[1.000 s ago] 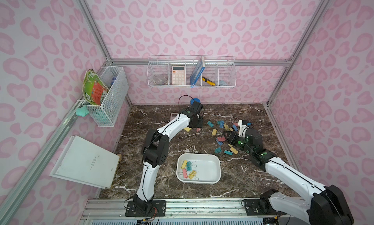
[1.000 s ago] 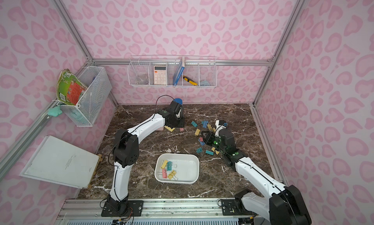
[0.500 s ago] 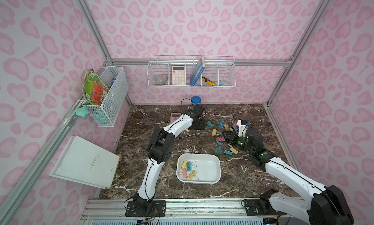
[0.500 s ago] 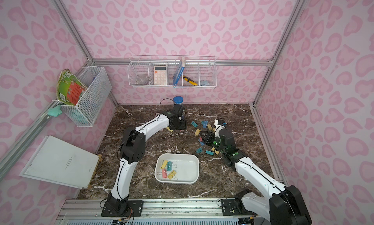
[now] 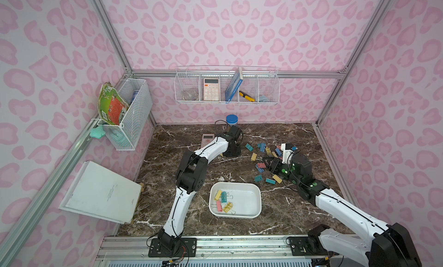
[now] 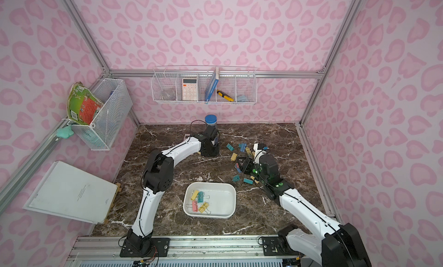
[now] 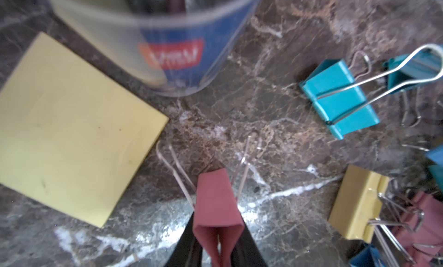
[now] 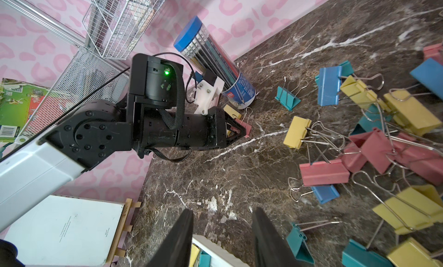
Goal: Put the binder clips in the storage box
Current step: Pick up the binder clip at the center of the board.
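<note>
A dark marble surface [image 5: 275, 210] carries a white storage box [image 5: 247, 202] at its near middle, holding a few binder clips [image 5: 223, 202]. Most clips lie scattered farther back, toward the right. The right end effector [image 8: 223, 210] hangs beside that pile, jaws apart and empty. The left end effector [image 8: 241, 131], next to a yellow sticky-note pad [image 7: 72, 124], is closing around a pink clip [image 7: 217, 205].

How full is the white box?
Nearly empty. The storage box holds just a handful of binder clips at one end; many loose clips lie outside it.
</note>
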Tool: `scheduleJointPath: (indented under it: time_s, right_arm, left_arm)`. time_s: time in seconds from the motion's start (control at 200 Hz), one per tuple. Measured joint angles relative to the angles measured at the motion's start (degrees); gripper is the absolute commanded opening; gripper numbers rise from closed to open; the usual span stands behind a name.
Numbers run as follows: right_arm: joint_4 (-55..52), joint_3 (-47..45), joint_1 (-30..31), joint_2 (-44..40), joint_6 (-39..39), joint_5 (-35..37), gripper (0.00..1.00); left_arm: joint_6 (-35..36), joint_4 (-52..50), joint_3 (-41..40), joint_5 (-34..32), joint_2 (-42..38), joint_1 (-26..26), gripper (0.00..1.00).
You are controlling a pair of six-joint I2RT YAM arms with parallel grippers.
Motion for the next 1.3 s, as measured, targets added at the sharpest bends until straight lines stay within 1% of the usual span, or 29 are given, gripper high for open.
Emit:
scheduleJointPath:
  time_s: [0.085, 0.165, 0.215, 0.26, 0.315, 0.355, 0.45, 0.54, 0.615, 0.735, 0.835, 1.025, 1.185, 1.3]
  right_arm:
    - [0.0, -0.2, 0.0, 0.0, 0.9, 0.2, 0.44]
    - [0.4, -0.4, 0.0, 0.0, 1.0, 0.2, 0.44]
    - [0.9, -0.5, -0.2, 0.1, 1.2, 0.3, 0.44]
    - [1.2, -0.8, -0.5, 0.1, 1.6, 0.4, 0.45]
    - [1.2, -1.1, -1.0, -0.1, 2.4, 0.4, 0.46]
    - [1.2, -1.2, -1.2, -0.2, 2.4, 0.4, 0.48]
    - [1.2, -1.2, -1.4, -0.7, 2.5, 0.7, 0.52]
    - [1.2, -1.2, -1.4, -1.1, 2.5, 0.7, 0.53]
    - [1.2, -1.2, -1.4, -1.2, 2.5, 0.6, 0.54]
    - [1.2, -1.3, -1.4, -1.2, 2.5, 0.6, 0.54]
    - [1.2, -1.4, -1.4, -1.3, 2.5, 0.6, 0.55]
    - [1.2, -1.4, -1.4, -1.4, 2.5, 0.6, 0.55]
    - [1.2, -1.4, -1.4, -1.3, 2.5, 0.6, 0.55]
    - [1.2, -1.4, -1.4, -1.3, 2.4, 0.6, 0.55]
  left_arm:
    - [0.0, -0.2, -1.7, 1.3, -1.4, -0.3, 0.2]
    - [0.0, -0.1, -2.9, 2.5, -3.5, -0.7, 0.17]
    - [0.1, 0.3, -3.5, 3.1, -4.7, -0.9, 0.17]
    - [0.1, 0.6, -3.8, 3.4, -5.5, -1.2, 0.21]
    - [0.3, 0.5, -4.0, 3.3, -6.0, -1.4, 0.32]
    - [0.6, 0.5, -4.0, 2.6, -6.1, -1.5, 0.36]
    - [2.1, -0.1, -2.6, -0.3, -5.5, -1.7, 0.41]
    - [3.6, -1.6, 1.4, -3.2, -2.9, -1.7, 0.45]
    - [3.7, -3.4, 4.5, -4.8, -0.5, -1.6, 0.45]
    - [4.3, -5.3, 7.0, -5.9, 1.9, -1.7, 0.36]
    - [5.0, -5.9, 8.7, -6.4, 3.7, -1.7, 0.25]
    - [5.4, -6.5, 9.3, -6.6, 4.2, -1.7, 0.09]
    - [6.1, -6.4, 9.3, -6.6, 4.2, -1.7, 0.0]
    - [6.3, -6.3, 9.2, -6.6, 4.2, -1.8, 0.0]
